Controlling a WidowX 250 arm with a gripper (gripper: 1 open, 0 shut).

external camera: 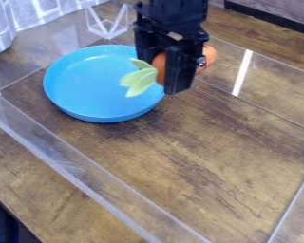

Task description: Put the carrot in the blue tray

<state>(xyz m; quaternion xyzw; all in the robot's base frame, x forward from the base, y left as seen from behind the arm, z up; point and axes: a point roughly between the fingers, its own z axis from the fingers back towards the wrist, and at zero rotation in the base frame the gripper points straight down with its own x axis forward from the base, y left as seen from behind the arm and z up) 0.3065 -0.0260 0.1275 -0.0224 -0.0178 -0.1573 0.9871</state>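
The round blue tray [94, 84] lies on the wooden table at upper left. My black gripper [169, 68] hangs over the tray's right rim, pointing down, shut on the carrot [199, 57]. Orange shows between and beside the fingers, and the carrot's pale green leaves [141, 79] stick out to the left over the tray. Most of the carrot's body is hidden by the gripper.
A clear plastic sheet with raised edges [66, 152] covers the dark wooden tabletop [205, 161]. A white wire-like object [110, 17] sits behind the tray, and a pale object [0, 28] stands at the top left corner.
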